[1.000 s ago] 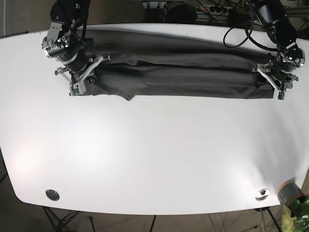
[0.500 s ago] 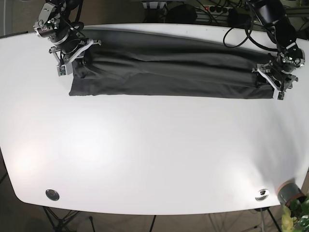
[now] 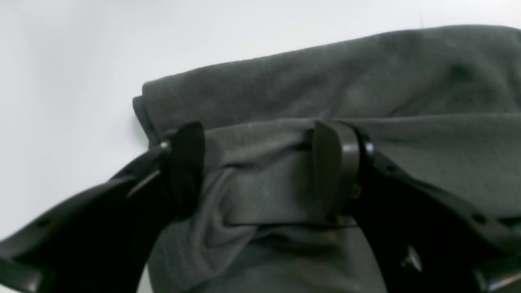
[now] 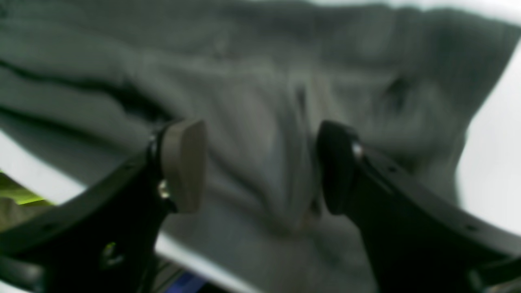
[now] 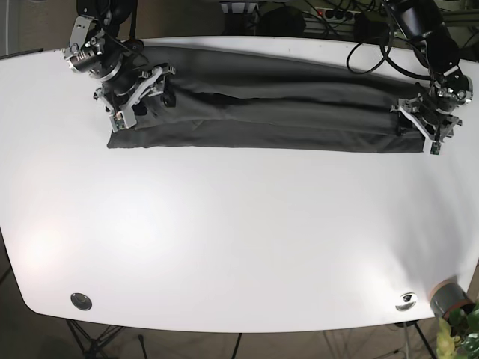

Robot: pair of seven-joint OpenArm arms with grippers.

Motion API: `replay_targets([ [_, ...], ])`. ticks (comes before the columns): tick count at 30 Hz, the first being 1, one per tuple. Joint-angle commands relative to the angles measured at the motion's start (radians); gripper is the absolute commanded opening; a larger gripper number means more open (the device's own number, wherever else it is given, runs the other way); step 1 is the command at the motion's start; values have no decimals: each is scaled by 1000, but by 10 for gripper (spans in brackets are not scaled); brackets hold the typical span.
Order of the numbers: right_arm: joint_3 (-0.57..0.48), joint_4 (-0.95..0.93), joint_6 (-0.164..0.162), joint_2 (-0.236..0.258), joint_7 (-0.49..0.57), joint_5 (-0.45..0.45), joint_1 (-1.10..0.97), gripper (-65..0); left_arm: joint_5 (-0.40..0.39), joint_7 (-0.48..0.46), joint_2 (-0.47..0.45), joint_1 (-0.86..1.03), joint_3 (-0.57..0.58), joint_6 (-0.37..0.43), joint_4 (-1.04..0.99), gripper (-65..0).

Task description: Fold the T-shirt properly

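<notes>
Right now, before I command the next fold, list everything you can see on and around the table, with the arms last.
T-shirt: one, dark grey, folded into a long band across the far part of the table.
Table: one, white, filling most of the base view.
Round metal fittings: two, silver, at the near corners of the table.
Cables: several, black, behind the far edge.
Plant pot: one, grey with green leaves, off the near corner on the base view's right.
Right gripper: one, black, jaws apart over the shirt end at the base view's left.
Left gripper: one, black, jaws apart with a fold of cloth between them, at the shirt's other end.
</notes>
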Motion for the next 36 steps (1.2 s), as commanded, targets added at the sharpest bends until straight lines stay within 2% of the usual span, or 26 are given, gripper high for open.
replay_targets([
  [1, -29, -20, -40, 3, 13, -72, 28, -293, 19, 17, -14, -4, -1, 2, 6, -271],
  [4, -55, -55, -79, -7, 13, -156, 42, -287, 19, 17, -14, -4, -2, 2, 6, -271],
  [9, -53, -101, -82, -34, 14, -223, 42, -289, 19, 17, -16, -1, -4, 2, 6, -271],
  [15, -59, -190, -85, -34, 100, -227, 68, -289, 21, 17, -16, -4, -4, 2, 3, -271],
  [18, -56, -251, -83, -31, 111, -228, 114, -289, 21, 17, -13, -5, -2, 2, -6, -271],
  [25, -56, -377, -82, 9, 131, -227, 255, -289, 24, 17, -16, -140, 1, 2, -144, -271],
  [29, -55, -448, -85, 52, 154, -219, 323, -289, 24, 17, -42, -200, 1, 2, -218, -271],
  [36, -55, -503, -86, 59, 168, -228, 390, -290, 24, 18, -51, -272, -2, 2, -278, -269],
])
